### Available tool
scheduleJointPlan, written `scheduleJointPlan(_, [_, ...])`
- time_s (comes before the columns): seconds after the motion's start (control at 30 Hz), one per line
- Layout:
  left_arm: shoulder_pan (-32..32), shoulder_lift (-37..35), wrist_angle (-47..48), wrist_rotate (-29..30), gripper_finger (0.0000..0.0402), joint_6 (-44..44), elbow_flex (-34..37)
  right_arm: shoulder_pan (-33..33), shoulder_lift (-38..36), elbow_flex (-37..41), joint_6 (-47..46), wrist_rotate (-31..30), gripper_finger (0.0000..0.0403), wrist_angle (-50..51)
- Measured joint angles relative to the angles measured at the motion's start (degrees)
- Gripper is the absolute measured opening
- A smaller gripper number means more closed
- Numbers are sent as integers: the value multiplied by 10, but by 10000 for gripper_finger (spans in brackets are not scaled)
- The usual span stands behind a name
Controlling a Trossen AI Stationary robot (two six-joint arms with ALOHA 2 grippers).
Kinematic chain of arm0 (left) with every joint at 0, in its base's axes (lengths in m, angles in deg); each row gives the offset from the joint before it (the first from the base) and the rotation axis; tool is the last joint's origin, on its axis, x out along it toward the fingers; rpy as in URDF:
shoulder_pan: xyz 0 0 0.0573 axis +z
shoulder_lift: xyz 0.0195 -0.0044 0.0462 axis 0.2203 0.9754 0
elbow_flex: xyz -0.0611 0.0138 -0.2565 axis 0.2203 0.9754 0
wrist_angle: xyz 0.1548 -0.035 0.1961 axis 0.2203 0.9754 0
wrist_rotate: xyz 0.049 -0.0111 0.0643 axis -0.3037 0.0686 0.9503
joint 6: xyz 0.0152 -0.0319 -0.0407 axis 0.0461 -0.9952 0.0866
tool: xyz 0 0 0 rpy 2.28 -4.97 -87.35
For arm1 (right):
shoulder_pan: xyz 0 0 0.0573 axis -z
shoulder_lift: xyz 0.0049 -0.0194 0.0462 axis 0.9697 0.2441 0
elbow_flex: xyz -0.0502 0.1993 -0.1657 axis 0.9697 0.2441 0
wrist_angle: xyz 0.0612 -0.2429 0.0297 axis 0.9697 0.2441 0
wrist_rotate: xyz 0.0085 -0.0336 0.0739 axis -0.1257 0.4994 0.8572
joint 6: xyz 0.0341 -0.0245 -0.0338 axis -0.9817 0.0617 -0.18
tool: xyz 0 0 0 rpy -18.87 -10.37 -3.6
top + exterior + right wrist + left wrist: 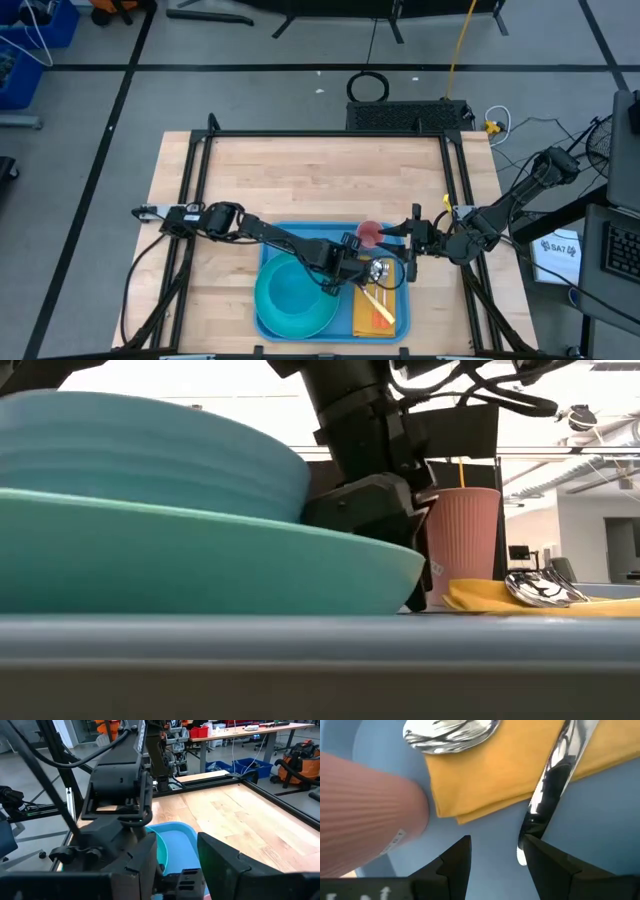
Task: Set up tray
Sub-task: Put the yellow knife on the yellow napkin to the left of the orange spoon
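Fingers [455, 862] of the left gripper [492, 865] are standing apart with nothing between them, hovering low over the tray [300, 235], right at the corner of the yellow napkin [485, 775]. A metal knife blade [555, 785] is lying just ahead of one fingertip, close enough that it may be touching, though the wrist view is too tight to say. Further along the napkin a spoon bowl [450, 732] is catching the light, and the ribbed pink cup [365, 815] is standing just beside the gripper on the tray floor.

From above, the left gripper [352, 268] is sitting between the turquoise plate [293, 297] and the napkin [379, 309], with the cup [368, 233] just behind it. The low view is showing a turquoise bowl [140, 455] stacked on that plate [200, 565], the dark gripper [385, 510] coming down next to them.

The blue tray is lying at the front middle of the wooden table [320, 170], carrying the whole setting.

Over on the right edge of the tray, the right gripper [413, 243] is hanging with its fingers [220, 860] parted and holding nothing, pointing in toward the left arm.
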State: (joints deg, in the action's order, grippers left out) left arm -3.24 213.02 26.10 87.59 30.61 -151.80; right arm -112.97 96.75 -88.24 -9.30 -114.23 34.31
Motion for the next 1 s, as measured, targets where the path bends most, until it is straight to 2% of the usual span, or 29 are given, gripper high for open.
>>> scheduleJointPlan(0.1, [-4, 0, -6, 16, 186, 7, 0, 0, 0, 0, 0, 0, 132, 0])
scheduleJointPlan(0.23, [-9, -5, -18, 69, 186, 20, 1, 0, 0, 0, -14, 1, 132, 8])
scheduleJointPlan(0.37, [-14, -31, -39, 88, 186, 20, 1, 0, 0, 0, -112, 50, 132, 102])
scheduleJointPlan(0.47, [-17, -62, -57, 61, 186, 19, 1, 0, 16, 0, -212, 98, 132, 160])
scheduleJointPlan(0.57, [-22, -94, -87, -3, 186, 12, 1, -8, 52, 0, -260, 141, 128, 173])
scheduleJointPlan(0.7, [-29, -127, -97, -75, 186, -3, 0, -6, 111, 0, -358, 256, 107, 187])
scheduleJointPlan(0.87, [-36, -131, -90, -79, 186, -25, 1, -6, 190, 0, -438, 368, 77, 182])
scheduleJointPlan(1.0, [-33, -135, -124, -78, 186, -28, 28, -5, 240, -13, -450, 402, 69, 152])
